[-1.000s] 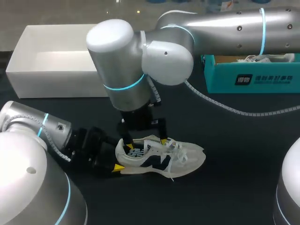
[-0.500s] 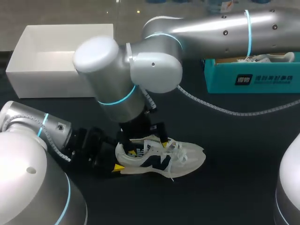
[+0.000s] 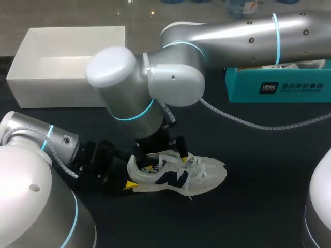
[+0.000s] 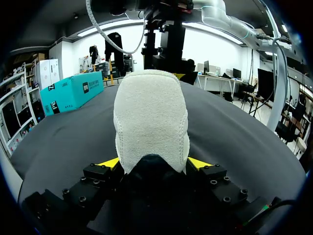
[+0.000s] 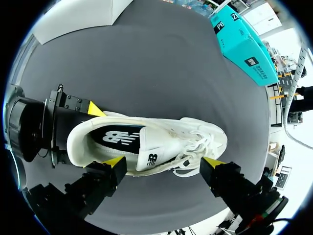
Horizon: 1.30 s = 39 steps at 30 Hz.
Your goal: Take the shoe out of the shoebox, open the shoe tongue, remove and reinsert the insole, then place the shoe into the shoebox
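On the black table (image 3: 269, 206) the shoe (image 3: 178, 175) sits on its sole, its plush, rounded heel pinched by the left tool (image 4: 151, 164). The right tool (image 5: 162, 161) hangs wide open over the collar. Slip one fingertip under the floppy tongue (image 5: 152, 157), probably that white tab, and avoid the loose laces (image 5: 195, 142).

Two shoes (image 3: 178, 175), one white box (image 3: 62, 77), one teal box (image 3: 279, 85) and two grippers, left gripper (image 4: 153, 164) and right gripper (image 5: 162, 160), are showing.
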Motion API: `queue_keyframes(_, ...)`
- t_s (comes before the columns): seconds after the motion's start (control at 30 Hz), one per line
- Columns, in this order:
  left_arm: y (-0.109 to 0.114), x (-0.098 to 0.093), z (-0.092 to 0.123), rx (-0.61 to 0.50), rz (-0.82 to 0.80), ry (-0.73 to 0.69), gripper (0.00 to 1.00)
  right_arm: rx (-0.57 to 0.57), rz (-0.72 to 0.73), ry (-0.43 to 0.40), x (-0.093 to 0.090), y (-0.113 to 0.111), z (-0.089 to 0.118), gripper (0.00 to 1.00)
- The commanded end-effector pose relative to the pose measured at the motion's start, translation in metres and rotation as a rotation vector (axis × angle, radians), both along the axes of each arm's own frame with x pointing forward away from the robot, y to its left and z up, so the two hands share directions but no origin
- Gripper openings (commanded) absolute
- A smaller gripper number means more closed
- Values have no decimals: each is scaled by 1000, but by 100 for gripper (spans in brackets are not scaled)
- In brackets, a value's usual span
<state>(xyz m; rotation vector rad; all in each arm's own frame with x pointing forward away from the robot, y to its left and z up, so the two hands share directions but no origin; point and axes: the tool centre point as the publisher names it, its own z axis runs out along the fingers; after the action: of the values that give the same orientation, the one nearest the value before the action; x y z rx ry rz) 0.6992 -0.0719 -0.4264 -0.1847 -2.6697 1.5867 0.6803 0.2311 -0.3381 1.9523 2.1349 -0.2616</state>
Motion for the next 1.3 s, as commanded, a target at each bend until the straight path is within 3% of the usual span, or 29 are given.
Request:
queue_keyframes(0.03,-4,-6,-10,4,1,0,0,41,-459,-145,-1,-6,-3,100)
queue_keyframes(0.57,-4,-6,-10,4,1,0,0,54,-489,-142,21,-15,-18,100)
queue_keyframes(1.3,-4,-6,-10,4,1,0,0,75,-508,-132,20,-23,-22,100)
